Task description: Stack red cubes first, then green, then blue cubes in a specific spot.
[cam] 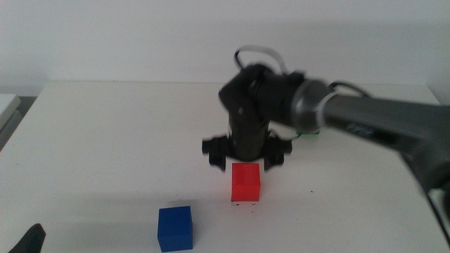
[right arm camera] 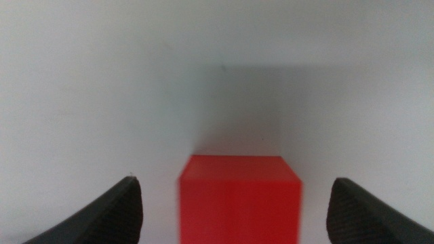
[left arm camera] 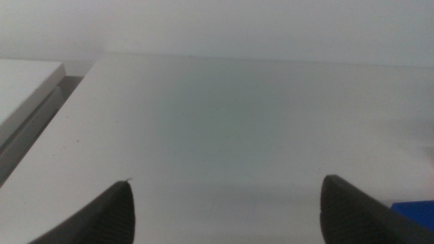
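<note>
The red cube point(cam: 246, 183) stands on the white table point(cam: 105, 140) near the middle. My right gripper point(cam: 246, 166) hangs just above and behind it, pointing down. In the right wrist view its jaws are open wide, and the red cube point(right arm camera: 239, 200) sits between them, untouched. The blue cube point(cam: 175, 228) lies at the front, left of the red one; its corner point(left arm camera: 415, 213) shows in the left wrist view. Only a sliver of the green cube point(cam: 309, 131) shows behind the right arm. My left gripper point(cam: 28, 239) waits open at the bottom left edge, with nothing between its jaws point(left arm camera: 227, 210).
The right arm point(cam: 380, 126) reaches in from the right across the back half of the table. A white block point(left arm camera: 27, 88) sits beyond the table's left edge. Bare tabletop point(cam: 126, 119) lies left of the cubes.
</note>
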